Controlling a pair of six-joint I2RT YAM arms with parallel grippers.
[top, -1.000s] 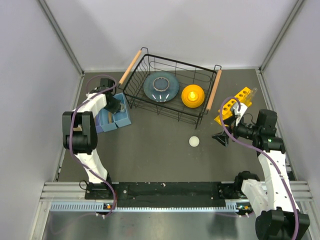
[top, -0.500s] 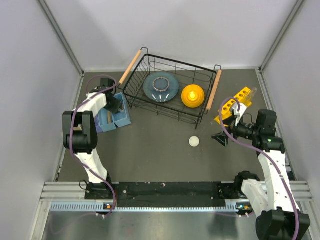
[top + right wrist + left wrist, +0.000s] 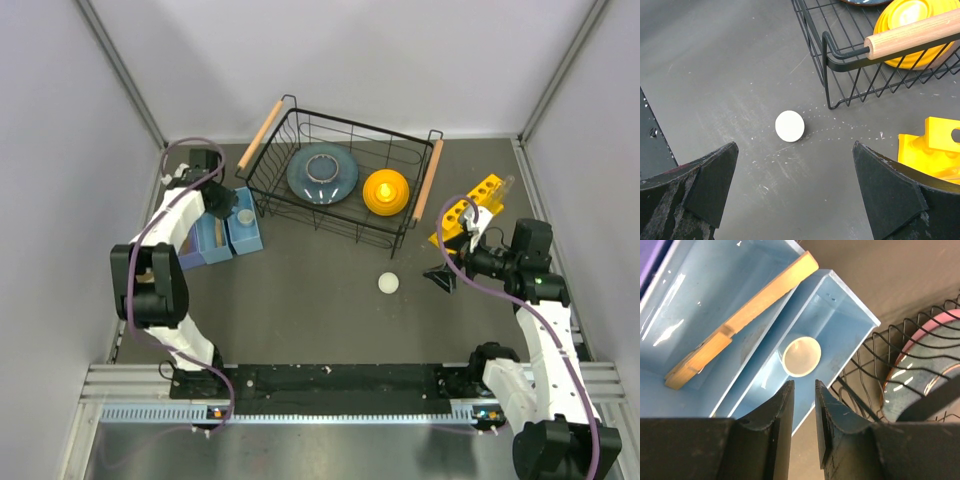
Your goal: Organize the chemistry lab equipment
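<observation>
Change: left hand (image 3: 803, 390), narrowly parted and empty, has risen above white round piece (image 3: 801, 356) in blue tray (image 3: 850, 310) | Right hand (image 3: 795, 167): spread wide above second white piece (image 3: 789, 126) | Meaning: one stowed, one left.

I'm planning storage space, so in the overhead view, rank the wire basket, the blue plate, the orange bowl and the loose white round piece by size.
Largest to smallest:
1. black wire basket
2. grey-blue plate
3. orange bowl, clearly smaller than the plate
4. white round piece, smallest by far
</observation>
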